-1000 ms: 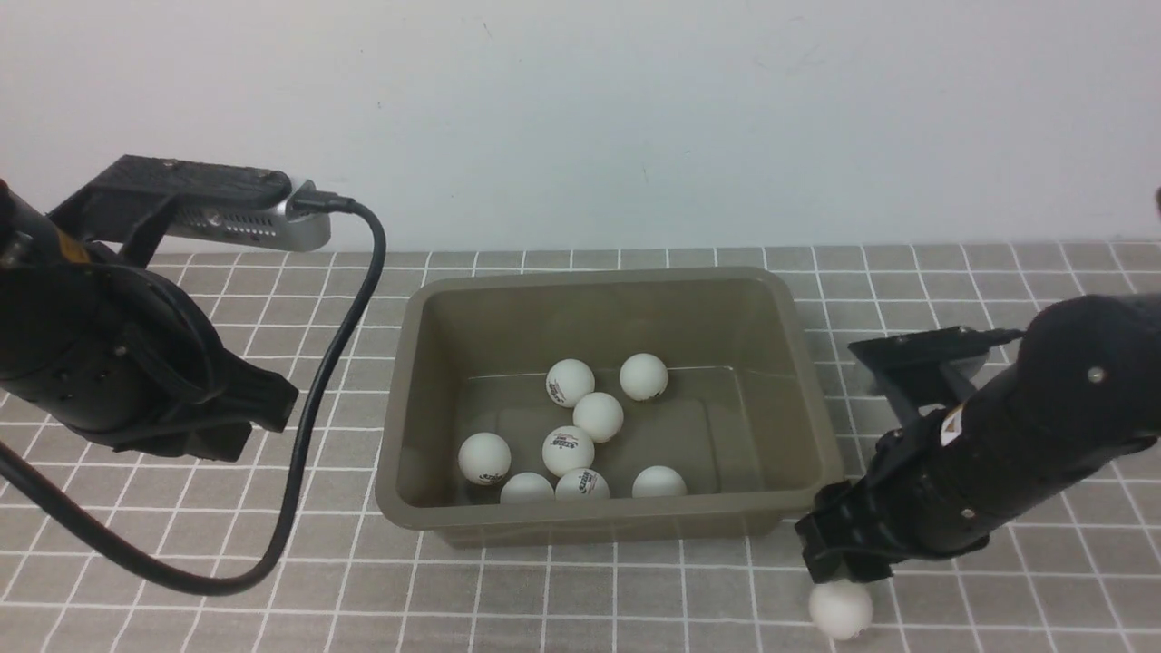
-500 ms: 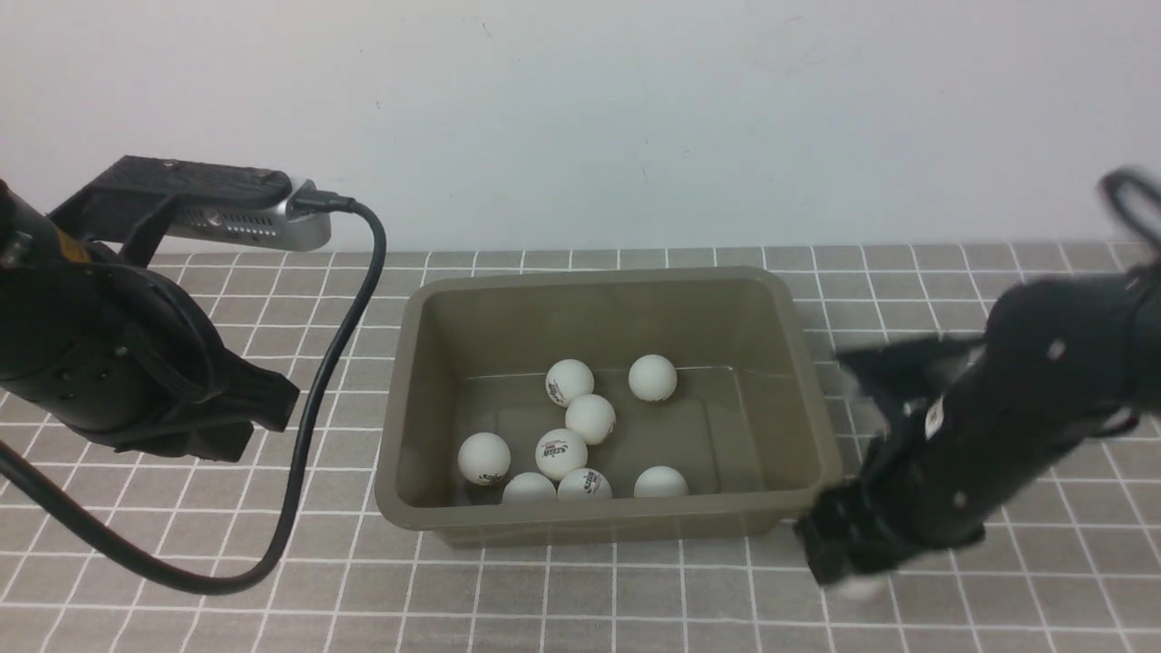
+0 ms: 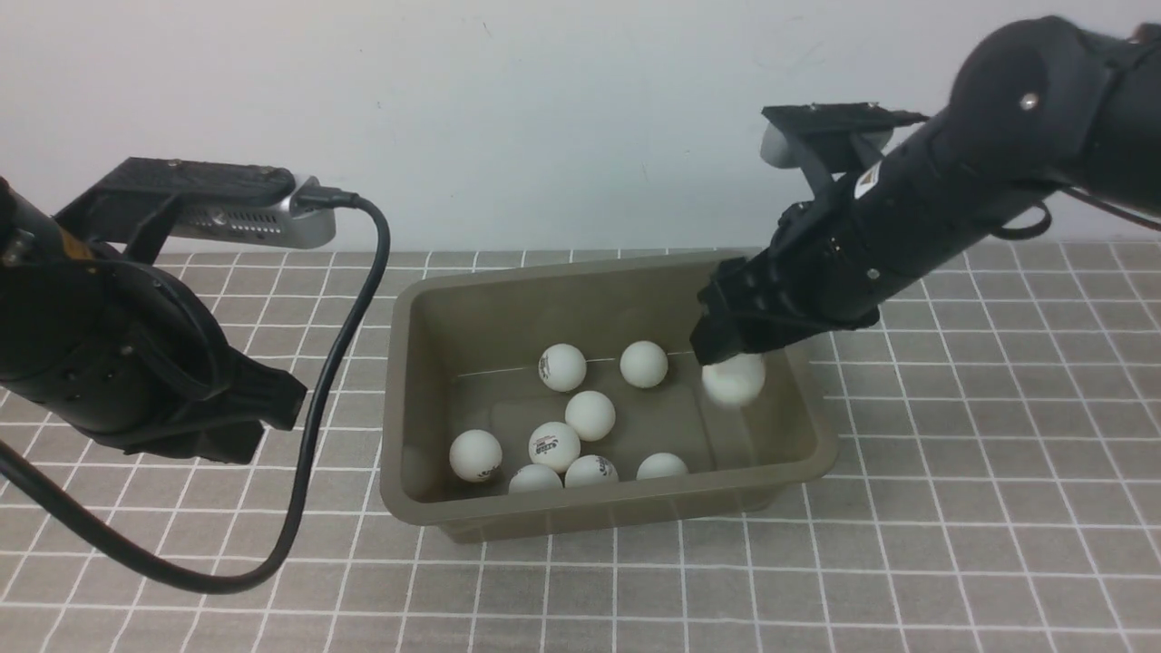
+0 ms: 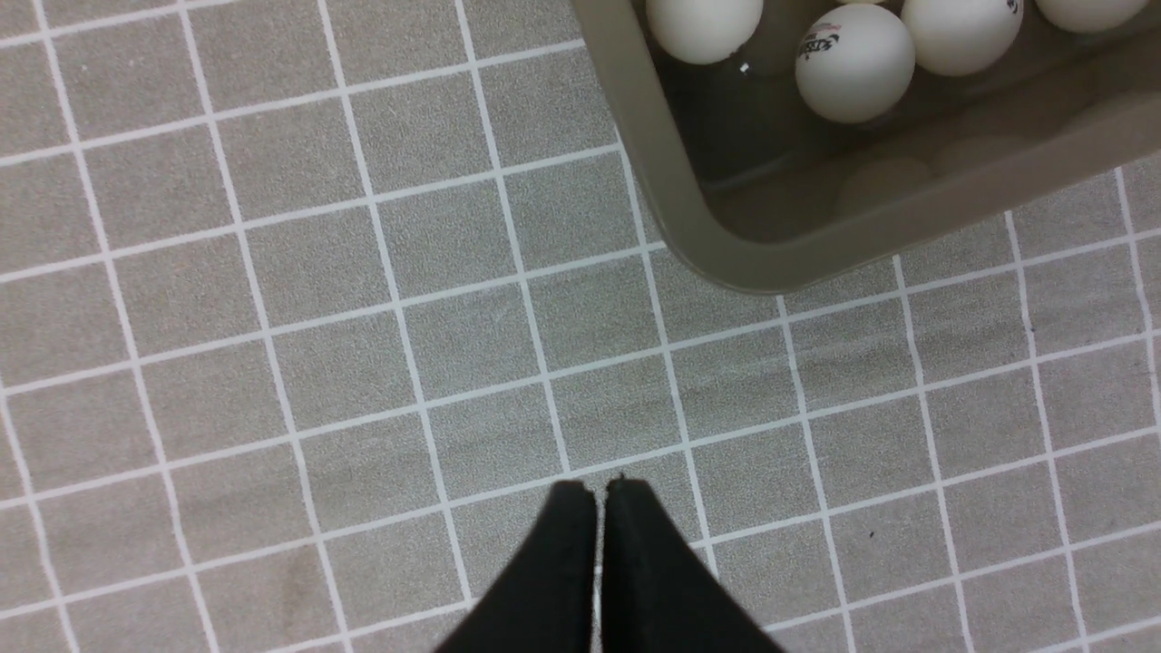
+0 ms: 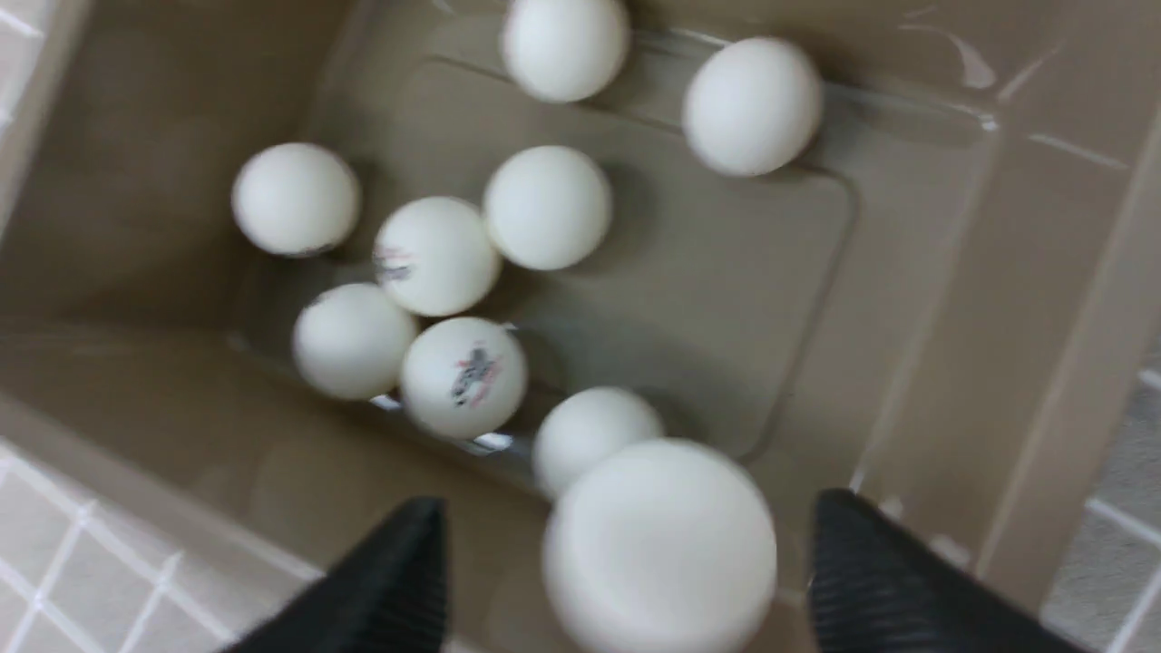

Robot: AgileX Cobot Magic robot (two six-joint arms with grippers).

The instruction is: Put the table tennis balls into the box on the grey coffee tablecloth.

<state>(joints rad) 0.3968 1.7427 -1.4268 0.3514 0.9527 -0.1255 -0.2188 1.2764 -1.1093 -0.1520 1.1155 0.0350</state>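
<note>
The olive-brown box (image 3: 599, 521) stands on the grey coffee tablecloth (image 3: 998, 472) and holds several white table tennis balls (image 3: 590, 414). My right gripper (image 3: 726, 349) hovers over the box's right end. In the right wrist view its fingers (image 5: 399, 571) stand wide apart, and one ball (image 5: 660, 544) lies between them with a gap on each side. In the front view that ball (image 3: 733, 379) is blurred just under the gripper. My left gripper (image 4: 599, 494) is shut and empty, above the cloth left of the box (image 4: 726, 263).
A black cable (image 3: 308, 435) loops from the left wrist camera down over the cloth left of the box. A white wall runs behind the table. The cloth lies bare around the box on all sides.
My right gripper rose from the cloth at the box's front right corner with a ball and moved over the box. Its jaws now stand apart. The box shifted slightly and its balls rolled.
</note>
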